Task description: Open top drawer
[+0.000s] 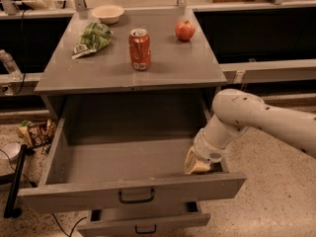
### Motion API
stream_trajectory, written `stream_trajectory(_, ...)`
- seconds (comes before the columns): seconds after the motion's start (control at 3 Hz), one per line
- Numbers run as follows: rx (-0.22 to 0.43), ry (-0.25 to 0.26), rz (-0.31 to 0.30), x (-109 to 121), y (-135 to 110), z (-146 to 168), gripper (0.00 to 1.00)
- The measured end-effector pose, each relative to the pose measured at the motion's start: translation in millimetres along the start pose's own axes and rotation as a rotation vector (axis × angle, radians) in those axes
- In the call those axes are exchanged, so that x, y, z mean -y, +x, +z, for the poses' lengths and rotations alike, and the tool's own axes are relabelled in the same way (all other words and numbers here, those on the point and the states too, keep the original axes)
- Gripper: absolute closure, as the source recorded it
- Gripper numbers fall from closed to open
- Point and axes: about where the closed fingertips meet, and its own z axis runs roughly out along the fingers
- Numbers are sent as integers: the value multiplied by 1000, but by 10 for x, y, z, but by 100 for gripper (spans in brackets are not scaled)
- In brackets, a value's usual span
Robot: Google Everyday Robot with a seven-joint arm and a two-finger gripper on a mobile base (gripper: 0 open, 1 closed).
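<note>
The top drawer [133,194] is a grey metal drawer with a black bar handle [136,196]. It stands pulled far out of the cabinet, and its inside looks empty. My gripper [197,166] reaches down inside the drawer at its front right corner, just behind the front panel. The white arm [256,117] comes in from the right. The middle drawer [143,225] shows below, slightly out, with its own small handle.
On the cabinet top [123,68] stand a red soda can [139,49], a red apple [184,30], a green chip bag [92,37] and a white bowl [108,13]. Snack packets [35,132] and a black stand [14,181] lie on the floor at left.
</note>
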Motion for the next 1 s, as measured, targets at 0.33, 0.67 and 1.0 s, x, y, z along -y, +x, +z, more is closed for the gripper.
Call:
stream_trajectory(0.33, 38, 59, -5, 76, -104, -245, 100)
stream_trajectory(0.67, 124, 226, -59, 328, -458, -811, 100)
stream_trajectory(1.0, 184, 338, -95, 482, -684, -1219, 100)
